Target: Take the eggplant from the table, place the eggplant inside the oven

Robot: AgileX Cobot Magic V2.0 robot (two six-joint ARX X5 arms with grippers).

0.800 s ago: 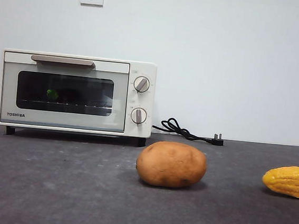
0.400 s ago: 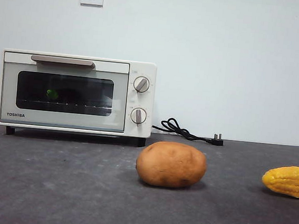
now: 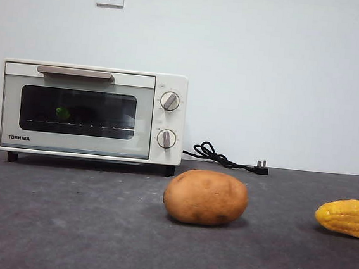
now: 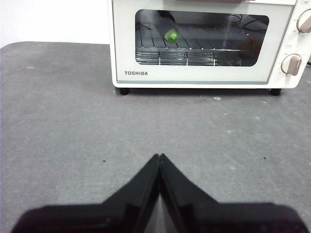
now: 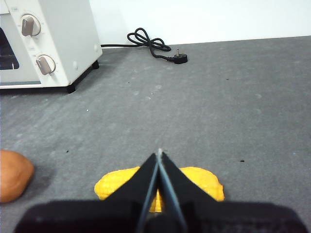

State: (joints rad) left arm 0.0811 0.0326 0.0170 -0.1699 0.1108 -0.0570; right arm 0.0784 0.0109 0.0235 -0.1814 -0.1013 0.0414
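One eggplant (image 3: 63, 113) inside the shut oven (image 3: 92, 113), one potato (image 3: 206, 197), one corn cob (image 3: 347, 217) on the table (image 3: 62, 225); left gripper (image 4: 159, 156) and right gripper (image 5: 159, 153) both clenched empty.

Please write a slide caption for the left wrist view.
Left gripper shut above the table, facing the closed oven with the eggplant inside.

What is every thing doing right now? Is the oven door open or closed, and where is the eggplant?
oven: door closed, plug lying loose on the table, not in a socket.
eggplant: inside the oven on the wire rack; only its green cap shows.
potato: lying on the table, untouched.
corn: lying on the table, untouched.
left gripper: fingers shut, empty.
right gripper: fingers shut, empty, above the corn.
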